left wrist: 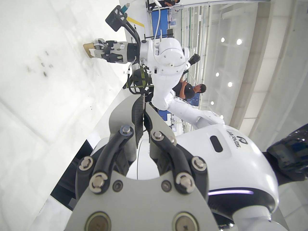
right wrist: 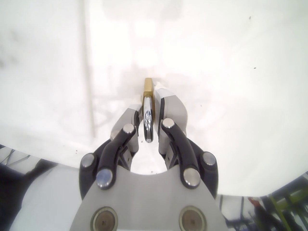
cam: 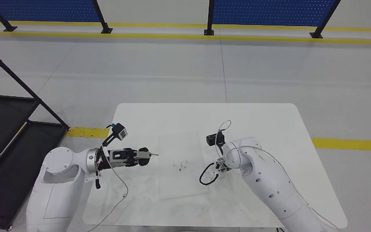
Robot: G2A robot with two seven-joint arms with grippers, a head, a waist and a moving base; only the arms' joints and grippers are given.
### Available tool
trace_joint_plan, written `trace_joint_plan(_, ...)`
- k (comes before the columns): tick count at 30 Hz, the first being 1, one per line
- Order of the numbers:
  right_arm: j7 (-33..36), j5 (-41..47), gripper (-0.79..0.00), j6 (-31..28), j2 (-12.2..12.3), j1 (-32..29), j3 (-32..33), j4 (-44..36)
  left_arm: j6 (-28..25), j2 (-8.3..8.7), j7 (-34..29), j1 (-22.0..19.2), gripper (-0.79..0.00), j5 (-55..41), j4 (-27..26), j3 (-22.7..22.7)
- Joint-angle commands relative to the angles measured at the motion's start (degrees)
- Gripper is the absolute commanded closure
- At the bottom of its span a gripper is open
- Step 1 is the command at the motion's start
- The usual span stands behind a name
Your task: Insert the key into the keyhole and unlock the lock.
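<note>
White tabletop (cam: pixel 261 122) lies under both my arms. Closest to me, my left gripper (left wrist: pixel 143 115) is pressed together on the key (left wrist: pixel 143 99), whose thin blade pokes out past the pads, seen edge-on. My right gripper (right wrist: pixel 149 104) pinches the lock (right wrist: pixel 148 86). Its silver shackle (right wrist: pixel 148 123) sits between the fingers, and the brass body juts out beyond the fingertips, over the table. Key and lock are well apart, with a cluster of dark specks (cam: pixel 182 167) on the table between my two grippers. Farther out, a black rack (cam: pixel 23 136) stands on the floor beside the table. Beyond that, a yellow line (cam: pixel 174 36) runs across the floor in front of blue barrier panels (cam: pixel 266 10).
</note>
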Motion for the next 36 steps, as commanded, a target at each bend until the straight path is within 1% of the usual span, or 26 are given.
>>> trace_joint_plan(1, 0.0, 0.2, 0.000, 0.0, 0.0, -0.1, 0.7, -0.3, 0.0, 0.00, 0.0, 0.0, 0.000, 0.0, 0.0, 0.0)
trace_joint_plan(4, 0.0, 2.4, 0.000, 0.0, 0.1, -0.8, 3.2, -1.7, 0.0, 0.00, 0.0, 0.0, 0.000, 0.0, 0.0, 0.0)
trace_joint_plan(8, -1.0, 8.4, 0.000, 1.0, 0.6, -2.7, 9.4, -4.2, 0.0, 0.00, 0.0, 0.0, 0.000, 0.0, 0.0, 0.0)
trace_joint_plan(10, -1.7, 14.1, 0.000, 1.6, 1.0, -4.5, 13.9, -5.4, 0.0, 0.00, 0.0, 0.0, 0.000, 0.0, 0.0, 0.0)
trace_joint_plan(12, -3.7, 21.8, 0.000, 0.5, 1.5, -7.1, 19.0, -6.2, 0.0, 0.00, 0.0, 0.0, 0.000, 0.0, 0.0, 0.0)
trace_joint_plan(16, -8.8, 39.3, 0.000, -4.9, 2.0, -13.3, 28.2, -5.5, 0.0, 0.00, 0.0, 0.0, 0.000, 0.0, 0.0, 0.0)
trace_joint_plan(19, -12.5, 49.9, 0.000, -10.1, 2.2, -17.1, 32.5, -4.7, 0.0, 0.00, 0.0, 0.0, 0.000, 0.0, 0.0, 0.0)
trace_joint_plan(24, -18.5, 60.5, 0.000, -16.6, 2.3, -22.7, 35.6, -5.5, 0.0, 0.00, 0.0, 0.0, 0.000, 0.0, 0.0, 0.0)
trace_joint_plan(27, -20.4, 65.4, 0.000, -18.8, 2.2, -24.9, 35.4, -5.8, 0.0, 0.00, 0.0, 0.0, 0.000, 0.0, 0.0, 0.0)
trace_joint_plan(36, -20.4, 65.4, 0.000, -18.8, 2.2, -24.9, 35.4, -5.8, 0.0, 0.00, 0.0, 0.0, 0.000, 0.0, 0.0, 0.0)
